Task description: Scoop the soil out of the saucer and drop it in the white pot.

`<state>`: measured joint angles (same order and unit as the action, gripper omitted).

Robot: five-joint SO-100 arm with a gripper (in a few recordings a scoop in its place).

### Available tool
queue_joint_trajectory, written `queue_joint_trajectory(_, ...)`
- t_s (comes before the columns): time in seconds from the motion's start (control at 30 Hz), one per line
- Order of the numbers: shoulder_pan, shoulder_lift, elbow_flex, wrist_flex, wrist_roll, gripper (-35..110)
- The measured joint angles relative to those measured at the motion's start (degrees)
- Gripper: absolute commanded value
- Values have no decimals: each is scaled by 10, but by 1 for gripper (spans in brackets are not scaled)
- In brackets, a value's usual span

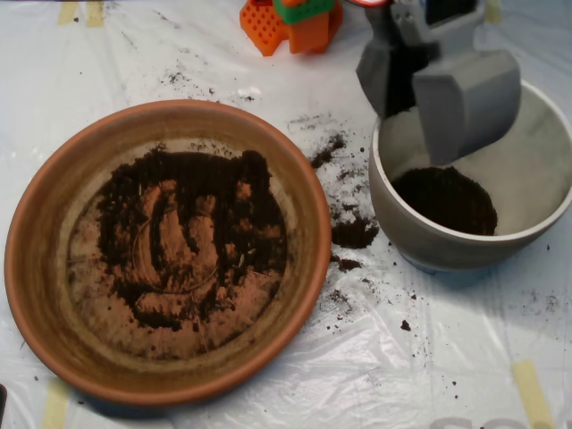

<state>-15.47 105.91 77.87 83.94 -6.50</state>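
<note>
Spreading across the counter (465, 357), a crinkled plastic sheet carried everything, and the saucer (54, 179) served as the landmark. It looked heavy and rigid, a thick-rimmed clay dish unlikely to shift under a scrape. To its right, just beside it, stood the white pot (402, 232), deep and probably stable, though brittle if knocked. Above the pot's far side hung the end effector (442, 94), its two grey shells parted, with a dark gap between them and nothing visibly held. Beyond the saucer's upper right sat an orange and green plastic part (299, 22).

The soil (192, 232) lay thin in the saucer's middle, with bare streaks through it; a smaller heap (447, 198) sat inside the pot, and crumbs (353, 232) littered the sheet between the two. Loose, light and crumbly, it would likely spill from any gap, so the thicker upper band seemed the best place to bite, shells closing fully beneath.
</note>
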Motion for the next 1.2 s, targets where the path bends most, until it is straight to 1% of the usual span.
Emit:
queue_joint_trajectory(0.17, 66, 3, 0, 14, -5, 25)
queue_joint_trajectory(0.23, 98, -4, 0, 25, -6, 21)
queue_joint_trajectory(0.33, 143, -48, 4, 35, -10, 19)
queue_joint_trajectory(0.5, 218, -80, 78, -9, -33, 23)
queue_joint_trajectory(0.6, 240, -80, 135, -46, -62, 27)
queue_joint_trajectory(0.77, 284, -81, 206, -98, -108, 29)
queue_joint_trajectory(0.97, 328, -85, 292, -164, -185, 40)
queue_joint_trajectory(1.03, 346, -91, 318, -185, -204, 46)
queue_joint_trajectory(1.13, 359, -125, 336, -201, -236, 53)
queue_joint_trajectory(1.2, 359, -155, 338, -210, -261, 54)
